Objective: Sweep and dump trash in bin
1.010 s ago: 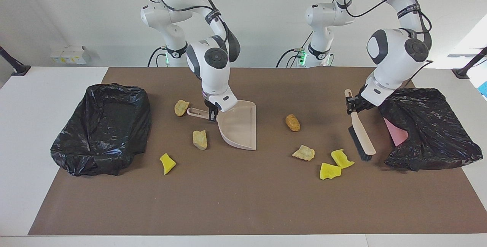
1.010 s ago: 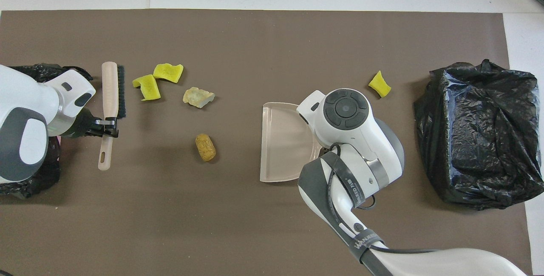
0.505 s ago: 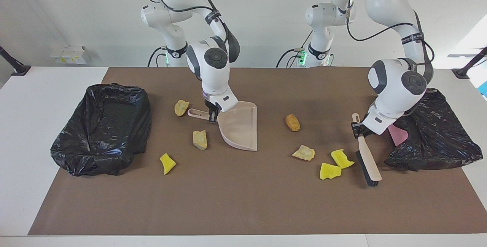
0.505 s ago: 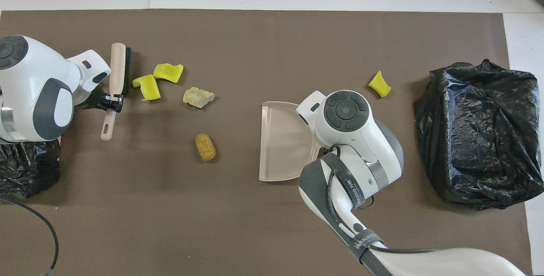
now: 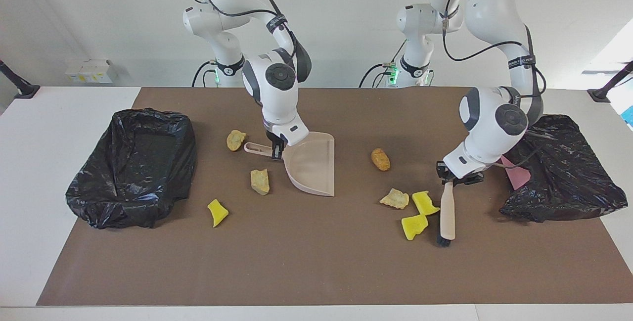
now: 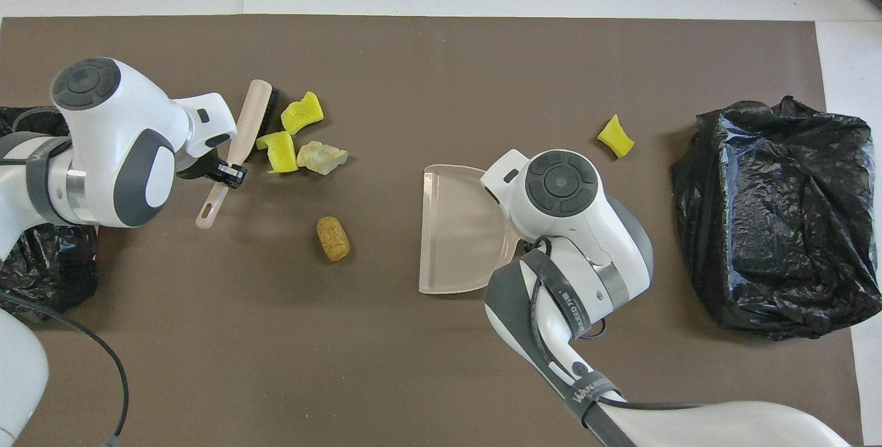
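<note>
The left gripper [image 5: 454,177] is clamped on the handle of a hand brush [image 5: 447,214], whose bristle end rests on the brown mat [image 5: 316,261] farther from the robots than the fingers. Just beside the brush, toward the right arm's end of the table, lie two yellow foam bits [image 5: 425,202] [image 5: 414,226]; the one nearer the fingers touches or nearly touches the brush handle, and a pale tan chunk [image 5: 395,198] lies against it. An orange-brown lump [image 5: 380,159] lies apart from these, nearer the robots and about level with the left fingers. The right gripper [image 5: 276,149] is closed on the handle of the pale pink dustpan [image 5: 312,167], which sits on the mat with its open mouth toward the left arm's end. A tan chunk [image 5: 236,140] lies near the handle's tip, just beside the right fingers on the side toward the black-lined bin [image 5: 133,165]. Another tan chunk [image 5: 260,181] lies close to these fingers, farther from the robots, and a third yellow foam bit [image 5: 217,212] lies farther still. A second black bag [image 5: 561,170] sits at the left arm's end.
</note>
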Controlling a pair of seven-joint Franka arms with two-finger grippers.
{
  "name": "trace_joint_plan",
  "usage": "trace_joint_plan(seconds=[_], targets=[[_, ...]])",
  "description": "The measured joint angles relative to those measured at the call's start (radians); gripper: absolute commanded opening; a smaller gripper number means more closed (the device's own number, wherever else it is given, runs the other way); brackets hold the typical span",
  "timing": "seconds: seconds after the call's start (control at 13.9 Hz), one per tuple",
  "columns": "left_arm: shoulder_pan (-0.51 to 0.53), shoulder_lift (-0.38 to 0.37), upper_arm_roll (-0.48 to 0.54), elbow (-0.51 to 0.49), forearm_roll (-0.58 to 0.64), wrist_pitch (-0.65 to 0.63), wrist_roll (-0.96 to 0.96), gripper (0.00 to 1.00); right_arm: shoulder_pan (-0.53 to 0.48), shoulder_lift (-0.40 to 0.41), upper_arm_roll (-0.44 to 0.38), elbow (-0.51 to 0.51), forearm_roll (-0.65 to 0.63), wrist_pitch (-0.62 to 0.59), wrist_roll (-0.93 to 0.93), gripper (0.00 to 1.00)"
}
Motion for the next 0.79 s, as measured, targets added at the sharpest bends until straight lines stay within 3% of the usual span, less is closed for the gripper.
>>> trace_joint_plan(seconds=[0.43,0.79], targets=[[-0.144,-0.023,-0.001,-0.004,0.000,-0.111,-0.006,0.00,0.000,0.000,0.000,0.000,0.000,0.000,0.000,0.00],[-0.276,-0.071,-0.004,-0.075,-0.026,-0.113,-0.138,0.00,0.000,0.000,0.000,0.000,0.000,0.000,0.000,0.00]])
